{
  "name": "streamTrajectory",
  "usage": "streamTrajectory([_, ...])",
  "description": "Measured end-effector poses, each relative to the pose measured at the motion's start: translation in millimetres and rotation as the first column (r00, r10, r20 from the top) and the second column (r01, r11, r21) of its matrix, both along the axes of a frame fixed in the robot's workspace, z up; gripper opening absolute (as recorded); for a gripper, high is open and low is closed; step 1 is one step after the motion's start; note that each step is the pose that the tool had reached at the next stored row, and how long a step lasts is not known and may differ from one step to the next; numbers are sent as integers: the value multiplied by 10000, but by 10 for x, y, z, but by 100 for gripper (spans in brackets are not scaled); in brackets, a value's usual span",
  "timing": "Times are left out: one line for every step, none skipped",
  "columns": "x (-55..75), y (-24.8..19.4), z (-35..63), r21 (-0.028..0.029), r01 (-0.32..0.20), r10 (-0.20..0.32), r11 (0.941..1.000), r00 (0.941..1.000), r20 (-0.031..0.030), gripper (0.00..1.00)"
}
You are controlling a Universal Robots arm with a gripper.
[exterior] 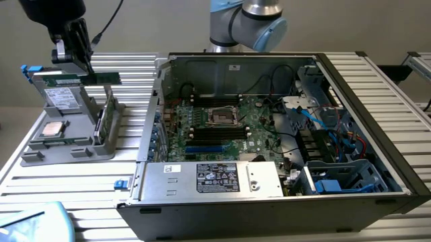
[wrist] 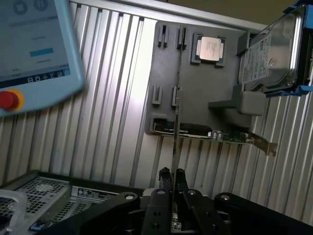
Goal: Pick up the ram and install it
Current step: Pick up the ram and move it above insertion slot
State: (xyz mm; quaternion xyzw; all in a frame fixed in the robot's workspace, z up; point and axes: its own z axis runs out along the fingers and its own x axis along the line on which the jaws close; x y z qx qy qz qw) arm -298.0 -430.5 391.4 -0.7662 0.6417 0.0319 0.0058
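While fingers [wrist: 165,182] clamp the ram [exterior: 106,78], the grey tray [wrist: 205,88] holds a processor [wrist: 210,49]

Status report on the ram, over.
Gripper shut on ram. Ram held above gray holder, outside the case. Case wall between it and motherboard.
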Motion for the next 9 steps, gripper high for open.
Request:
streamTrajectory([35,-2,12,56,0,0,10000,10000,-1,14])
streamTrajectory([71,-3,24,113,-1,1,9999,10000,-1,14])
streamTrajectory([115,-5,37,182,-2,2,9998,10000,0,14])
streamTrajectory([152,-6,47,237,-1,1,9997,10000,0,14])
streamTrajectory([188,-7,55,288,-1,1,9996,10000,-1,14])
streamTrajectory([226,-8,64,340,-1,1,9994,10000,-1,14])
streamTrajectory([266,-9,71,393,-2,2,9992,10000,-1,14])
streamTrajectory([309,-10,78,439,-3,3,9990,10000,-1,14])
streamTrajectory([352,-11,85,478,-3,3,9989,10000,-1,14])
